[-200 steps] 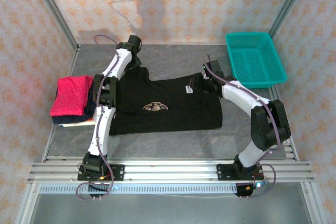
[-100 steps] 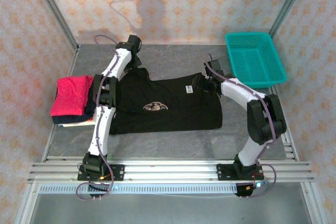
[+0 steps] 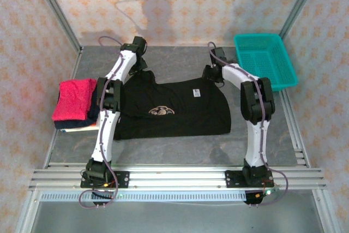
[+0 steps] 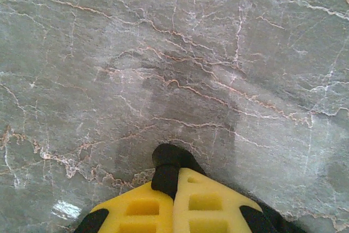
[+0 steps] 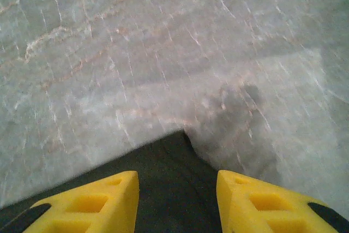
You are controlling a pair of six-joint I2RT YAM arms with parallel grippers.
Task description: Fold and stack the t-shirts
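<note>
Your left gripper (image 4: pixel 173 177) pinches the black t-shirt (image 3: pixel 174 110), spread flat at centre frame. Your right gripper (image 5: pixel 177 178) hangs spread over its upper-right corner. The crimson t-shirt (image 3: pixel 73 97) sits folded at frame left.

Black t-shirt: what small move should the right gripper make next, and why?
Probably shut the right gripper on the corner of the black t-shirt: its fingers stand open with that black corner between them, while the left gripper is shut on the other far corner.
</note>
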